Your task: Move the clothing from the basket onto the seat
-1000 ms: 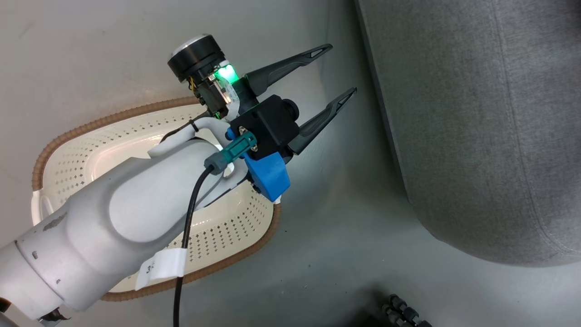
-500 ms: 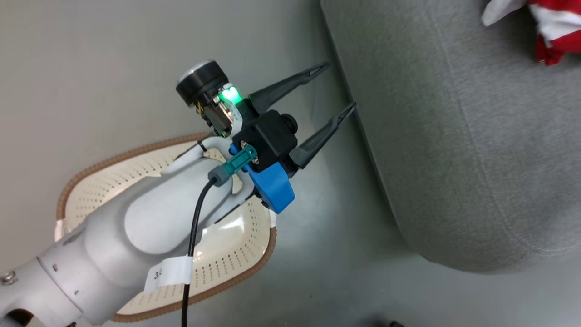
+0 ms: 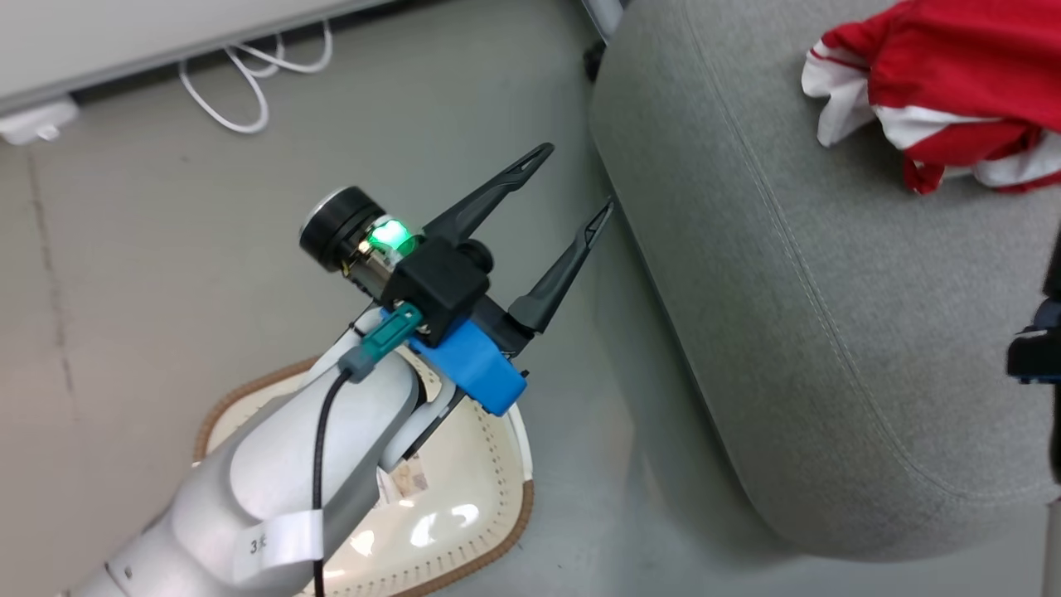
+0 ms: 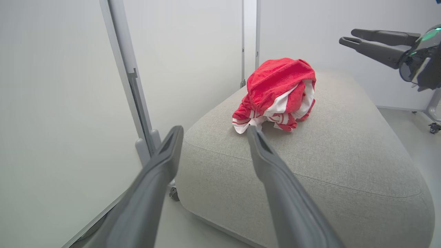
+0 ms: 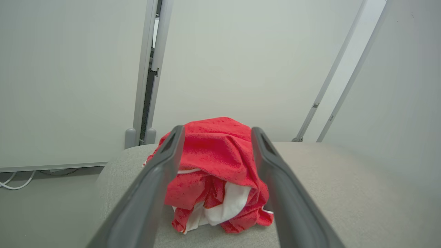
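Red-and-white clothing (image 3: 937, 91) heaped on the grey seat (image 3: 829, 332), out of the basket (image 3: 507, 531) down on the floor (image 3: 166, 290). Right gripper (image 4: 347, 37) spread wide and empty, up off the clothing. Left gripper (image 3: 578, 176) same deal (jaws apart, gripping nothing), hovering between basket and seat.

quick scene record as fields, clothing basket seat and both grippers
seat: grey, upholstered
clothing: red-and-white heap lying on the seat
basket: on the floor beside the seat; visible part bare, left arm hides the rest
left gripper: open, holding nothing, above the floor near the basket
right gripper: open, clear of the clothing
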You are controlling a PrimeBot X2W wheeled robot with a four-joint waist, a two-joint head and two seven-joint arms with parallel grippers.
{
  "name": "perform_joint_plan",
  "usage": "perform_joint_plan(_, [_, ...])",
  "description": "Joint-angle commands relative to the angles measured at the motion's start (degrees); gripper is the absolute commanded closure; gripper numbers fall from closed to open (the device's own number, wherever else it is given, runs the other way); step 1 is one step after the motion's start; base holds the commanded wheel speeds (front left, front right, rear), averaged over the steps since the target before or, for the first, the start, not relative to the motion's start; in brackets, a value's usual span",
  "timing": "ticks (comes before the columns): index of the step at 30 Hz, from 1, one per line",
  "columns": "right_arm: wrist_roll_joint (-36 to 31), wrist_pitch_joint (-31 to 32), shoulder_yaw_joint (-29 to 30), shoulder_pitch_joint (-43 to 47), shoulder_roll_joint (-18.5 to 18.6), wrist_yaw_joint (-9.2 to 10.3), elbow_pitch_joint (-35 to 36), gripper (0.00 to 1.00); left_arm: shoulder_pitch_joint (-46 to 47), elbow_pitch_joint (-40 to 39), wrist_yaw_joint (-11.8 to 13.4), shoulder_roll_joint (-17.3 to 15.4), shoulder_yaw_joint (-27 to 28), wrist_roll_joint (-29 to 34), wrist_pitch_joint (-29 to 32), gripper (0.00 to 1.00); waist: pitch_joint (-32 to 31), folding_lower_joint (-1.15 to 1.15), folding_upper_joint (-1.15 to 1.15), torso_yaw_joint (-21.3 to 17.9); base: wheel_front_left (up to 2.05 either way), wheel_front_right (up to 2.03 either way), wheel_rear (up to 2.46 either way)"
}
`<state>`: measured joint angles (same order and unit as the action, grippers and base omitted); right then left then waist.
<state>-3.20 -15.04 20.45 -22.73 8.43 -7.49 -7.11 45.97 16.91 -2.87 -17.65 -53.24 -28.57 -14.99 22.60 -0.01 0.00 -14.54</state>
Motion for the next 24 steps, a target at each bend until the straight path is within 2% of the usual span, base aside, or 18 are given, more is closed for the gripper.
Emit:
perform_joint_plan(1, [0.38,-0.21,-1.05,1.18,-0.33,-0.01,0.56,0.0,-1.65,-0.38,0.29,0.34,1.74,0.41,-0.27,0.0,-3.08,0.01,0.0,2.48,0.0,0.0,0.0])
perform_joint_plan(7, [0.67,-0.2,-7.51,3.19,-1.19,-0.01,1.25,0.0,-8.39,-2.07,0.09,2.39,11.07,3.94,-0.26,0.0,-7.28,0.01,0.0,6.25,0.0,0.0,0.0])
perform_joint_plan(14, [1.85,-0.2,-12.07,5.81,-2.63,-0.01,1.0,0.0,-16.18,-2.15,-0.77,4.92,21.28,7.53,-0.27,0.0,-11.43,0.01,0.0,10.9,0.0,0.0,0.0])
perform_joint_plan(15, [2.07,-0.2,-13.09,6.52,-3.05,-0.01,0.62,0.0,-18.25,-1.95,-1.06,5.59,24.02,8.37,-0.27,0.0,-12.44,0.01,0.0,12.09,0.0,0.0,0.0])
perform_joint_plan(24, [4.0,-0.2,-15.39,11.51,-4.96,-0.01,-1.53,0.0,-28.24,-2.82,-2.08,9.23,35.12,13.09,-0.27,0.0,-17.45,0.01,0.0,16.37,0.0,0.0,0.0])
